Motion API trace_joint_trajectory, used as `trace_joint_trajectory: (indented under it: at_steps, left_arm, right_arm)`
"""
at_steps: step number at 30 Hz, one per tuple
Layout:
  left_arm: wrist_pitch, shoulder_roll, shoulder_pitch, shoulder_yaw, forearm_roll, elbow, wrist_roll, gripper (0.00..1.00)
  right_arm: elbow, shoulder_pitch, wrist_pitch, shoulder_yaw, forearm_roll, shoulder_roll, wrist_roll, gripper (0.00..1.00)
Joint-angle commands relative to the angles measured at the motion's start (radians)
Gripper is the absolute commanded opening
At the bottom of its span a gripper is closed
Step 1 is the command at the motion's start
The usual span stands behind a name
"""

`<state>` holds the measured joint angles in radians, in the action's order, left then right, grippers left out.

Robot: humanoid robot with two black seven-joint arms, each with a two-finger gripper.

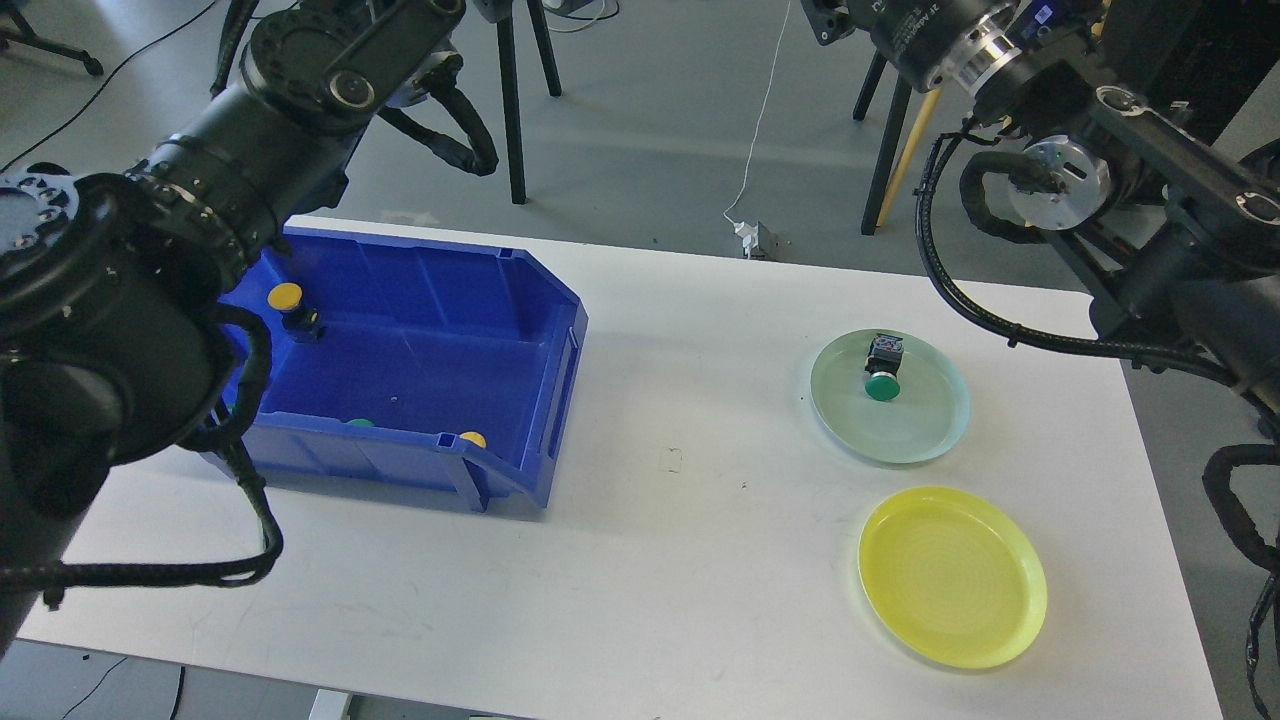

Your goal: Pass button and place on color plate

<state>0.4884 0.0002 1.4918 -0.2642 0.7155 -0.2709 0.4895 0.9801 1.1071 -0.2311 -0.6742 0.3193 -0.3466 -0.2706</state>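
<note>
A blue bin stands on the left of the white table. Inside it a yellow button on a black base sits at the far left. A green button and another yellow button peek over the bin's front wall. A green button with a black base lies on the pale green plate at the right. The yellow plate in front of it holds nothing. Both arms rise out of the top of the head view, so neither gripper shows.
The white table carries only the bin and the two plates. Chair and stand legs and a white cable with a plug lie on the floor behind the table. My thick arm links and cable loops hang over both table sides.
</note>
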Motion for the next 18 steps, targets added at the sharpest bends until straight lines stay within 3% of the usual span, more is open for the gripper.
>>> trace_joint_trajectory:
  at_steps: [1, 6, 7, 9, 14, 18]
  left_arm:
    - [0.000, 0.000, -0.002, 0.000, 0.001, -0.001, -0.001, 0.99]
    - [0.000, 0.000, -0.001, 0.000, 0.001, 0.001, -0.001, 0.99]
    - [0.000, 0.000, -0.001, 0.000, 0.001, 0.001, -0.001, 0.95]
    - [0.000, 0.000, -0.001, 0.000, 0.001, 0.001, -0.001, 0.72]
    - [0.000, 0.000, -0.001, 0.000, -0.001, 0.001, -0.001, 0.51]
    - [0.000, 0.000, -0.001, 0.000, -0.001, 0.001, -0.001, 0.11]
  right_arm:
    - [0.000, -0.001, -0.001, -0.002, 0.000, 0.000, -0.001, 0.20]
    - [0.000, 0.000, -0.001, -0.002, 0.000, 0.001, -0.001, 0.20]
    - [0.000, 0.002, -0.001, -0.001, 0.000, 0.001, -0.001, 0.20]
    - [0.000, 0.002, -0.001, -0.001, 0.000, 0.001, -0.001, 0.20]
    - [0.000, 0.002, -0.002, -0.001, 0.000, 0.001, -0.002, 0.20]
    - [0.000, 0.002, -0.002, -0.001, 0.000, 0.001, -0.002, 0.20]
